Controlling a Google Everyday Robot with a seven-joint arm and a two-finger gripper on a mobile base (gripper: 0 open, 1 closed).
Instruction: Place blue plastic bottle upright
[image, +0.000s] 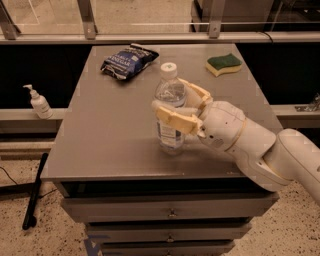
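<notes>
The blue plastic bottle (170, 107) is clear with a white cap and a pale label. It stands upright on the grey table (110, 135), near the front middle, its base touching or just above the top. My gripper (176, 105) reaches in from the right and is shut on the bottle's middle, one tan finger (175, 120) in front and one behind.
A dark blue snack bag (128, 61) lies at the back left of the table. A green and yellow sponge (223, 64) lies at the back right. A white pump dispenser (38, 102) stands on a ledge to the left. Drawers sit below the tabletop.
</notes>
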